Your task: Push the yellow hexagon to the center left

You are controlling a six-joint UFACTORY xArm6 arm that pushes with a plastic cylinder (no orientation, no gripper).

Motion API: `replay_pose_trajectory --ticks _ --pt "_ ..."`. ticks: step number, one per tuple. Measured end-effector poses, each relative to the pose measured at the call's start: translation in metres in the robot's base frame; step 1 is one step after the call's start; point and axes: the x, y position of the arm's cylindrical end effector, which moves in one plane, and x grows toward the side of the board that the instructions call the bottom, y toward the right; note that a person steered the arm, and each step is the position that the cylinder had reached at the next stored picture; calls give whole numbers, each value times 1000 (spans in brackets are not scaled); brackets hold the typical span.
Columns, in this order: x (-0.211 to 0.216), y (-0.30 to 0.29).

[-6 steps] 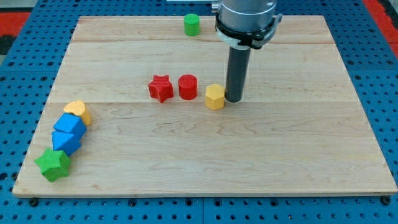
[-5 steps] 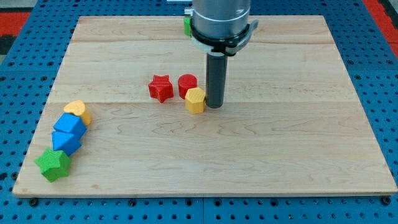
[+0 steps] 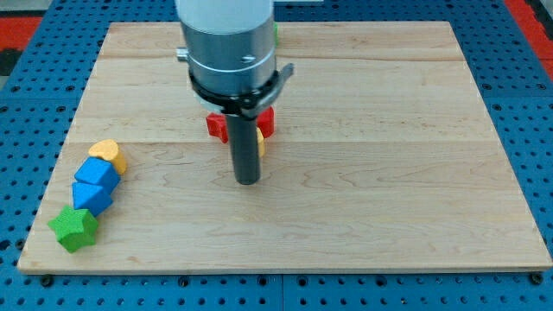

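Note:
The yellow hexagon (image 3: 261,142) is mostly hidden behind my rod; only a thin yellow sliver shows at the rod's right side, near the board's middle. My tip (image 3: 248,180) rests on the board just below and slightly left of that sliver. The red star (image 3: 216,126) shows partly at the rod's left. The red cylinder (image 3: 266,121) shows partly at the rod's right, just above the yellow hexagon.
A yellow heart-like block (image 3: 107,154), two blue blocks (image 3: 95,175) (image 3: 91,198) and a green star (image 3: 73,228) form a line at the board's lower left. A green block (image 3: 276,30) peeks out behind the arm at the top. The wooden board (image 3: 389,173) lies on a blue pegboard.
The rod moved left and toward the view's bottom, pushing the yellow hexagon left to just under the red cylinder. The arm now covers most of the hexagon and the red blocks.

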Motion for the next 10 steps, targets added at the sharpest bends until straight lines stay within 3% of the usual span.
replay_pose_trajectory --ticks 1,2,5,6,8,9,10 --pt "-21 34" --pt "-50 30" --pt "-28 -103" --pt "-29 -109" --pt "-74 -142" --pt "-79 -191" --pt "-82 -194"
